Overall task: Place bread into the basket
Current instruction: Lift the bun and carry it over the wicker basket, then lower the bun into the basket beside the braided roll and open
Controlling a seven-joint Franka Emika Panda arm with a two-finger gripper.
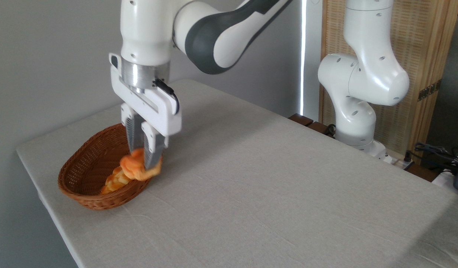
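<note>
The bread (137, 168), a small orange bun with a lumpy top, hangs just over the right rim of the basket (82, 173), an oval brown wicker basket near the table's left end. My gripper (142, 158) points down at a slight tilt and is shut on the bread, its ridged fingers (151, 150) pressing the bun's top from both sides. Inside the basket, below and left of the bun, lies a braided orange-and-cream loaf (115, 181), partly hidden by the bun.
A beige cloth covers the table (273, 186). The arm's white base (357, 115) stands off the far right edge, with cables (437, 150) beside it. A grey wall is close behind the basket. The table's left edge runs just past the basket.
</note>
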